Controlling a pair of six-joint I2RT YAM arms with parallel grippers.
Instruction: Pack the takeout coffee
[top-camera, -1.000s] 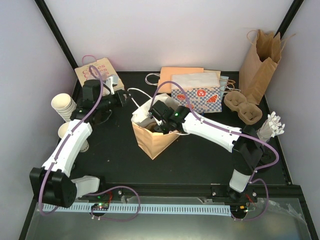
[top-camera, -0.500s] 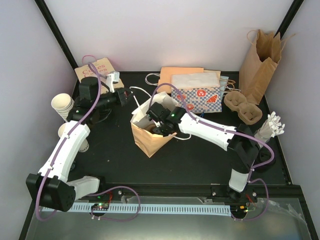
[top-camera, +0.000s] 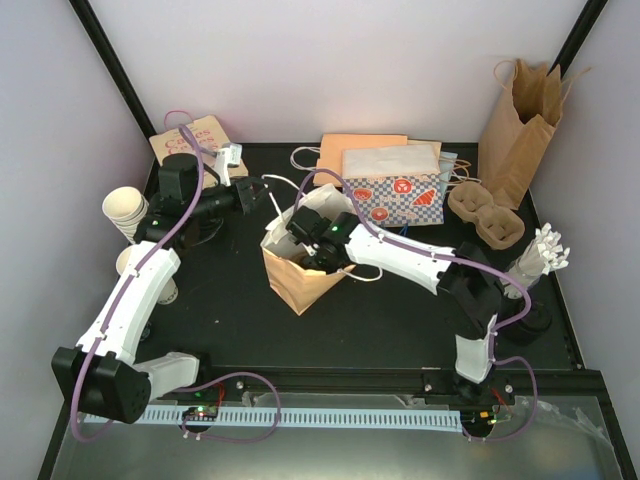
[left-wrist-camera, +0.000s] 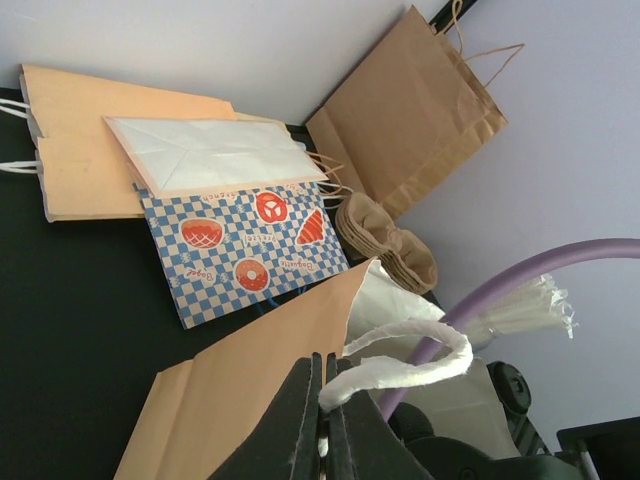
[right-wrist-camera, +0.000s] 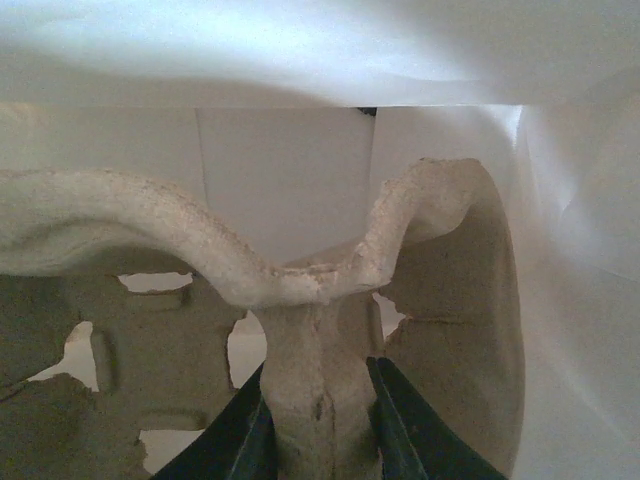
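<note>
The table's (top-camera: 400, 320) near half lies bare, while flat bags (top-camera: 390, 185) crowd its far edge. An open brown bag (top-camera: 295, 282) stands mid-table. Inside it the right gripper (right-wrist-camera: 318, 425) clamps the middle rib of a pulp carrier (right-wrist-camera: 150, 240). The left gripper (left-wrist-camera: 325, 405) pinches the bag's white handle (left-wrist-camera: 410, 360), jaws together. The coffee cannot be made out in any view.

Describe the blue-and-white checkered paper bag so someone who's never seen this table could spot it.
Look along the far edge of the black table, near its middle, where flat paper bags lie in an overlapping pile. The blue-and-white checkered paper bag is the nearest one, just in front of plain tan-orange bags. It alone carries a checked pattern with red food pictures.
</note>
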